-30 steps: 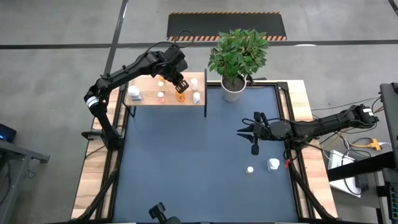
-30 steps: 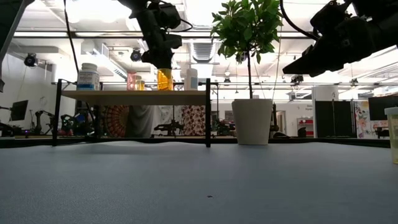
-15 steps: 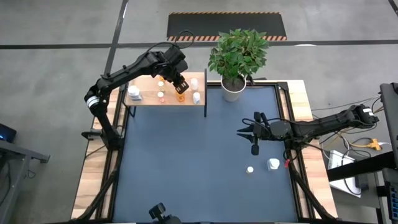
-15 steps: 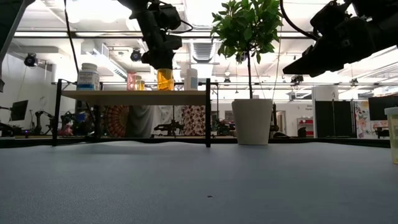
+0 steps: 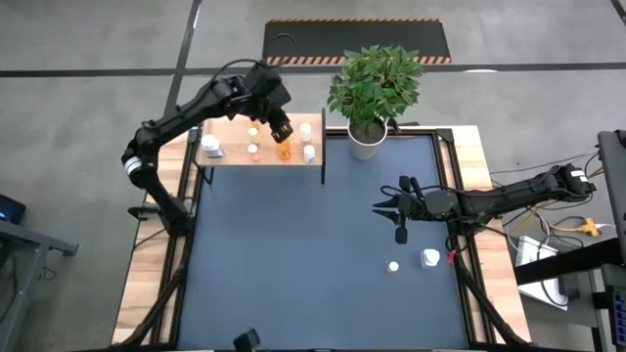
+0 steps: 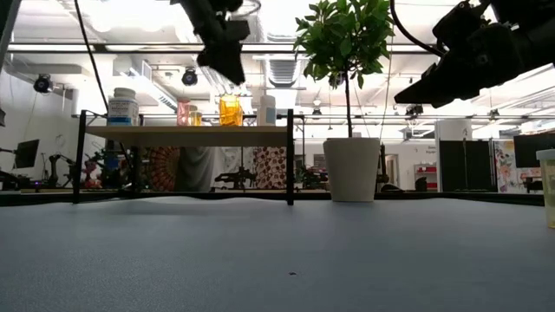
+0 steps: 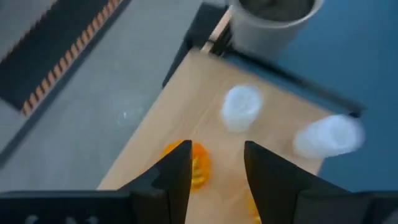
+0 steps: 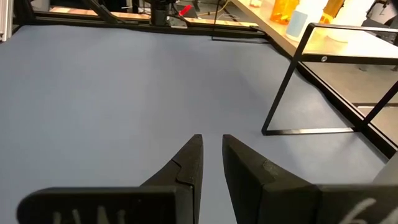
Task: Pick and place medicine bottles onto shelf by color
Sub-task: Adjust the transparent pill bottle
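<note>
Our left fingers (image 7: 214, 171) stand parted and empty above the shelf (image 5: 230, 158), with an orange bottle (image 5: 284, 151) standing free on the board just below them. The risk we see is a fingertip clipping that bottle as the arm moves off, since the shelf is crowded: a white bottle (image 5: 309, 154) sits just right of the orange one, another white one (image 5: 305, 130) farther back, two small pale-capped ones (image 5: 253, 150) to the left, and a larger white bottle (image 5: 212, 149) near the left end. A knock could topple one off the board's near edge. The plant pot (image 5: 367, 143) stands close to the shelf's right end, so leaving straight up looks safest.

Our right fingers (image 8: 211, 163) hang nearly closed, holding nothing, over the blue desk (image 5: 293, 254), which is broad and open. A white bottle and a small yellowish, white-capped one wait near the desk's right edge, where a careless nudge could push them off.
</note>
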You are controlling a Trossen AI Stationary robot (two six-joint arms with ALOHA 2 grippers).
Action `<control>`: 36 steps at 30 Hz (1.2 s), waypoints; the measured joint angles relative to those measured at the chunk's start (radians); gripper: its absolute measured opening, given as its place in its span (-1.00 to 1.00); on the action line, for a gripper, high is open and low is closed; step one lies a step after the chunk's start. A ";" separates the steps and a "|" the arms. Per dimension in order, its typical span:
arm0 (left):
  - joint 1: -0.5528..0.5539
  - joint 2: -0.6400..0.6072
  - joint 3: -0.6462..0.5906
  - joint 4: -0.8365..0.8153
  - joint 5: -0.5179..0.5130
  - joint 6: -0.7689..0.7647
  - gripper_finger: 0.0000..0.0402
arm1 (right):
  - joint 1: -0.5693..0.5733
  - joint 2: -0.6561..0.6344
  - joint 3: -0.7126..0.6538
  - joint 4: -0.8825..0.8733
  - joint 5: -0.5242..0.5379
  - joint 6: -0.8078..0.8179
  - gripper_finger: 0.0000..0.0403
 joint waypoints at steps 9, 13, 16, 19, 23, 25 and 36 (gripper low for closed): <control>-0.120 0.040 -0.024 0.058 -0.057 0.053 -0.72 | 0.000 0.000 0.000 -0.001 0.000 -0.002 -0.74; -0.119 0.070 -0.025 0.057 -0.109 0.059 -0.89 | 0.000 0.000 -0.001 -0.001 0.000 0.001 -0.74; -0.117 0.090 -0.025 0.057 -0.117 0.060 -0.97 | 0.000 0.000 -0.001 -0.001 0.000 0.001 -0.74; -0.118 0.108 -0.025 0.057 -0.155 0.061 -0.99 | 0.000 0.000 -0.001 -0.001 0.000 0.001 -0.74; -0.116 0.128 -0.025 0.059 -0.169 0.061 -0.98 | 0.000 0.000 -0.001 -0.004 0.000 0.001 -0.74; -0.115 0.137 -0.025 0.059 -0.168 0.062 -0.98 | 0.000 0.000 -0.001 -0.004 0.000 0.001 -0.74; -0.111 0.159 -0.025 0.073 -0.168 0.078 -0.98 | 0.000 0.000 -0.002 -0.004 0.000 0.001 -0.74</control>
